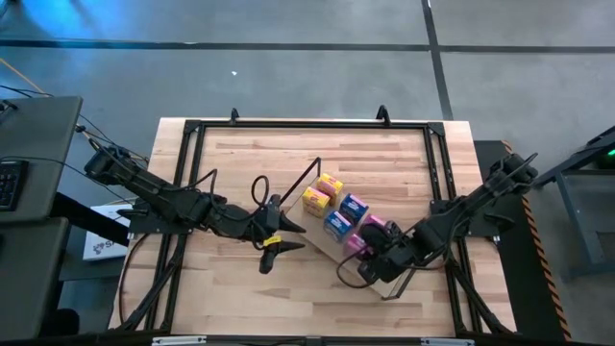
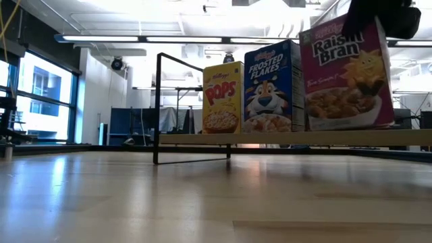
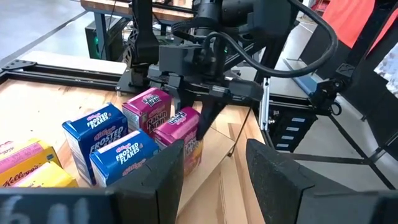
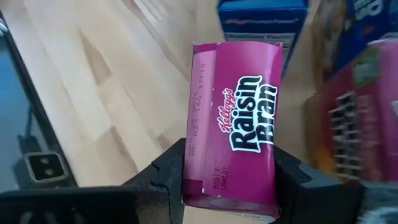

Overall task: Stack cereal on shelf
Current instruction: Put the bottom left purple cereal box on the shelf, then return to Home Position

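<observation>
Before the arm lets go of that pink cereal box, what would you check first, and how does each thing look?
1. Grip: right gripper has its fingers shut on the Raisin Bran box. Ok.
2. Box over the shelf: low view shows it at the row's end, beside the Frosted Flakes box. Ok.
3. Box bottom resting on the board: cannot tell.
4. Neighbours upright: Pops box and Frosted Flakes stand straight. Ok.
5. Left gripper out of the way, off the shelf's end, fingers open and empty. Ok.
6. All six boxes on the shelf: six show from above. Ok.
</observation>
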You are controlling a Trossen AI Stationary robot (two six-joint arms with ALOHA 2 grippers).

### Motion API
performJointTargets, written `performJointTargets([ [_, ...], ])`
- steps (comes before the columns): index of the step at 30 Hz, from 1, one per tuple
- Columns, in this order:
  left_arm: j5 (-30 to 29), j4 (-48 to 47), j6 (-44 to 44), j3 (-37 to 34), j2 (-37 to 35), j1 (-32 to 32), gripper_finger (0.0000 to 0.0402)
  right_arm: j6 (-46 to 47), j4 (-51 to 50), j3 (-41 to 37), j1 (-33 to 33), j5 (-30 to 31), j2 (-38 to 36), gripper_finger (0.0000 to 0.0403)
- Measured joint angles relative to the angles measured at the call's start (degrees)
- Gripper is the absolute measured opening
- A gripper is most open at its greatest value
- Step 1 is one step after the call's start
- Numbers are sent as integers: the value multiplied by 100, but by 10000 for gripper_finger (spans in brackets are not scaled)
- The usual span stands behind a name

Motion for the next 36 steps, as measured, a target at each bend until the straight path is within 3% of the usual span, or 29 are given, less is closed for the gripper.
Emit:
performJointTargets([
  [17, 2, 1, 0, 0, 0, 2, 161, -334, -233, 0, -9, 19, -30, 136],
  [27, 4, 0, 0, 0, 0, 4, 161, -473, -222, 0, -13, -268, -55, 247],
  [36, 4, 2, 3, 1, -29, 9, 161, -670, -362, 0, -22, -628, -540, 261],
])
